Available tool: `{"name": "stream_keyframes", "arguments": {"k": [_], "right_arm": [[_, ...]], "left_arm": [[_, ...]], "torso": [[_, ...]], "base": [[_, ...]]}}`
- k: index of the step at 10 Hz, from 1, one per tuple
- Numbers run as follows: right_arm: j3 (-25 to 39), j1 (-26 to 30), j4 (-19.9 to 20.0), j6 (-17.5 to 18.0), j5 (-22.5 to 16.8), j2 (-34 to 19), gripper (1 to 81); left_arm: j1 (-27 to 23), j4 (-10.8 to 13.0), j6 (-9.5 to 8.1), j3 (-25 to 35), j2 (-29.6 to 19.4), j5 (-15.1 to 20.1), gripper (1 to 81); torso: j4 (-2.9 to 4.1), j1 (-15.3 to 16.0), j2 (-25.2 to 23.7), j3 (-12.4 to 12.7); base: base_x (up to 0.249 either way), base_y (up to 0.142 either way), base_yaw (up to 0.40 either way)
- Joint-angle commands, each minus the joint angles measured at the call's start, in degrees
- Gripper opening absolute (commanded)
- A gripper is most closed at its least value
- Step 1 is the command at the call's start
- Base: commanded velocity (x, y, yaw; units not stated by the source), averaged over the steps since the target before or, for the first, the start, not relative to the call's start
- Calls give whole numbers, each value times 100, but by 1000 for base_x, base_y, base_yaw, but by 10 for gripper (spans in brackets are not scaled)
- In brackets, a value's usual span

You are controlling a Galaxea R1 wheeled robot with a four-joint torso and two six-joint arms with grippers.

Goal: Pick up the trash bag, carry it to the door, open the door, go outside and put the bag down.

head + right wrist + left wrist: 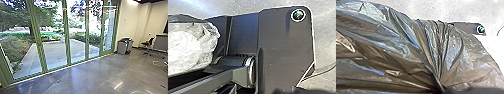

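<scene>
Green frames and glass [67,37] run from near left to far right in front of me, with the paved yard [30,58] lying beyond them; the trash bag [386,50] is with my left tool [441,87], its dark film drawn into tight pleats that meet there, so I read the left tool as closed on the gathered plastic; the bag's body swells out to both sides of that gather, one part reaching over the dark plate [468,27] of my base; on the right arm's side I see pale crinkled plastic [190,47] beside the jointed bar [210,80], which I take for part of the same bag, though I would not call it held there; I cannot tell whether the right tool is spread or pressed together. What matters to me is this: the near end of the glass lies to the left, on the side of the arm with the load, while the far end stands off to the right, close to the grey bin [122,47]; I cannot make out which panel opens, nor a handle; any approach seems to call for keeping the bulk of the bag clear of the frames, and the right arm looks the likelier one to push, if it is free.
</scene>
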Motion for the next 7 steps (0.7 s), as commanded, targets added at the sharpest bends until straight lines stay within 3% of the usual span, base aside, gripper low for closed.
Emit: {"name": "stream_keyframes", "arguments": {"k": [1, 7], "right_arm": [[10, 288, -33, 3, -283, 13, 811], [10, 271, -33, 3, -283, 13, 811]], "left_arm": [[-386, 21, 21, -4, 14, 341, 10], [-386, 21, 21, -4, 5, 341, 10]], "torso": [[0, 0, 0, 0], [0, 0, 0, 0]], "base": [[0, 0, -286], [0, 0, -226]]}}
